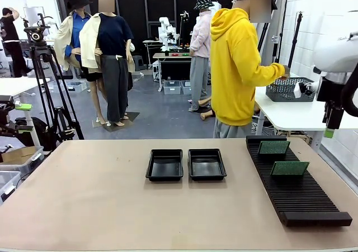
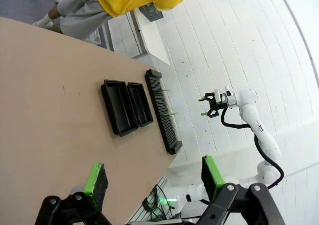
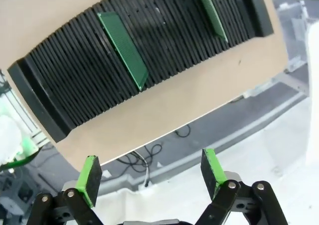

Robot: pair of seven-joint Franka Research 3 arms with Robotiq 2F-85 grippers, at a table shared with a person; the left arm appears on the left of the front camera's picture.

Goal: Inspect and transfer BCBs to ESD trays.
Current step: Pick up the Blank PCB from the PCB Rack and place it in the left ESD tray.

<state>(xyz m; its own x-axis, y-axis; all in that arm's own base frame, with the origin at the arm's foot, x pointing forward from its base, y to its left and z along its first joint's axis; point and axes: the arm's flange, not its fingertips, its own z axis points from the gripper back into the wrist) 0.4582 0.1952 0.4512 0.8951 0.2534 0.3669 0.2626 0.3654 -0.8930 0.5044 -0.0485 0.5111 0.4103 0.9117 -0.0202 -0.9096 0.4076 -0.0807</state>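
**Front view.** Two black trays [image 1: 164, 165] [image 1: 207, 163] sit side by side in the middle of the counter [image 1: 84, 196], and both are empty. The two circuit boards [image 1: 273, 147] [image 1: 290, 169] stand tilted in the slots of the long ribbed rack [image 1: 305, 199] at the right, one behind the other. By my reading nothing has been transferred yet: each board has to be lifted out, checked and laid in a tray. The right end effector [image 1: 330, 130] hangs over the counter's right edge, apart from the rack. A person in a yellow hoodie [image 1: 238, 67] at the far side is turned toward a side table with a black basket [image 1: 288, 89], with no hand over the counter.

**Left wrist view.** The left end effector [image 2: 154, 180] has its jaws spread wide with nothing between them. It sits high at the counter's left edge, pointing nearly level across it. The trays and rack lie well ahead, and nothing stands in between.

**Right wrist view.** The right end effector [image 3: 149, 177] is wide open and empty, out past the counter's edge, looking down on the rack and both boards. Cables lie on the floor below. The rack's ribs press close around each board, which I judge to be the only hindrance to a grip.
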